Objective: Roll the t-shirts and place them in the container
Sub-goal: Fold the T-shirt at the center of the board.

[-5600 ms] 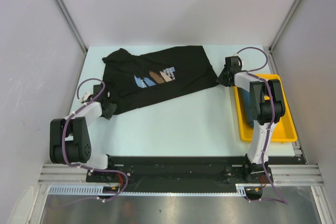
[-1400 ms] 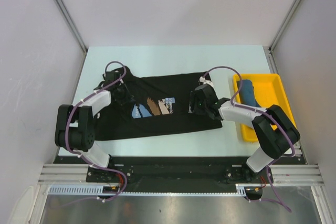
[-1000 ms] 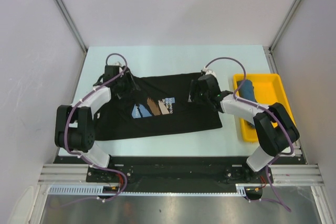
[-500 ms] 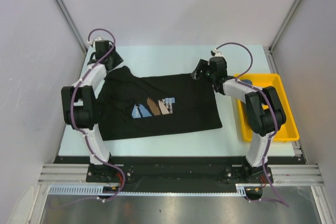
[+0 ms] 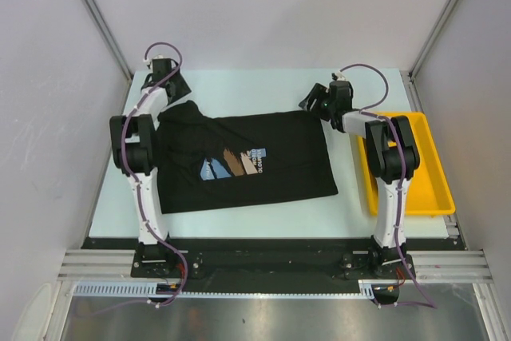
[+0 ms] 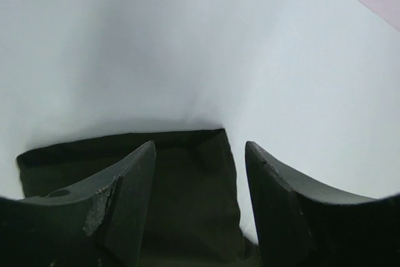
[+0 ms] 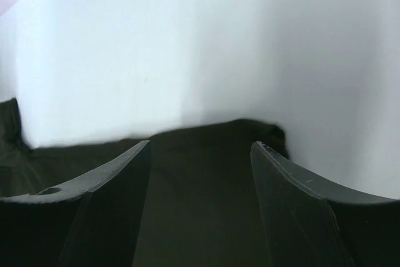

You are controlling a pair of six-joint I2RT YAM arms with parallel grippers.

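Observation:
A black t-shirt with a small blue, brown and white print lies spread flat in the middle of the table. My left gripper hovers open just beyond its far left corner. In the left wrist view, that gripper has a black cloth corner lying below and between the fingers, apart from the right finger. My right gripper is open at the far right corner. The right wrist view shows this gripper over black cloth, gripping nothing.
A yellow tray stands at the right edge of the table, and my right arm reaches across its left part. The enclosure walls close in on the left, back and right. My left arm stretches along the shirt's left side.
Both grippers have moved from on top of the shirt out to its far corners. The left jaws have opened. The shirt lies flatter.

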